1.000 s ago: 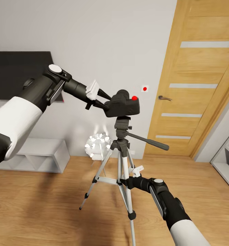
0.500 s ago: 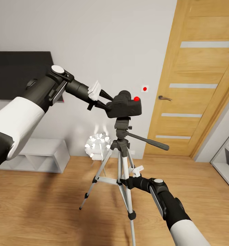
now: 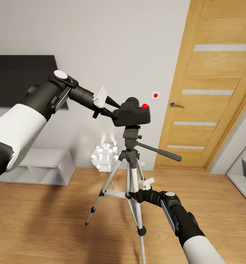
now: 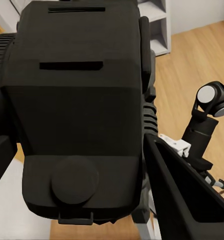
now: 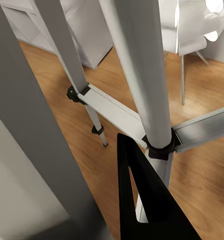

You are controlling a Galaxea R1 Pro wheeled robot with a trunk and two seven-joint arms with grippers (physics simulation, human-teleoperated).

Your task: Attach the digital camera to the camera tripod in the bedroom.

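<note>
The digital camera [image 3: 132, 112], black with a red dot, is held just above the dark head of the camera tripod [image 3: 131, 136]. My left gripper [image 3: 114, 110] is shut on the camera's left side. Up close in the left wrist view, the camera [image 4: 76, 100] sits between the fingers [image 4: 184, 197]. My right gripper [image 3: 133, 194] is low down, closed around a silver tripod leg near the spreader joints. The right wrist view has that leg [image 5: 142, 75] beside one black finger [image 5: 142, 205]. The pan handle [image 3: 161, 151] points right.
A honey-coloured wooden door [image 3: 214, 91] stands at the right, with a white wall plate [image 3: 155, 95] beside it. A white spiky globe lamp [image 3: 105, 156] sits behind the tripod. White cube shelves [image 3: 42, 167] stand at the left under a black panel [image 3: 20, 79].
The left gripper and the camera shifted slightly right, then came back to almost where they were. The right arm and the tripod have not moved.
</note>
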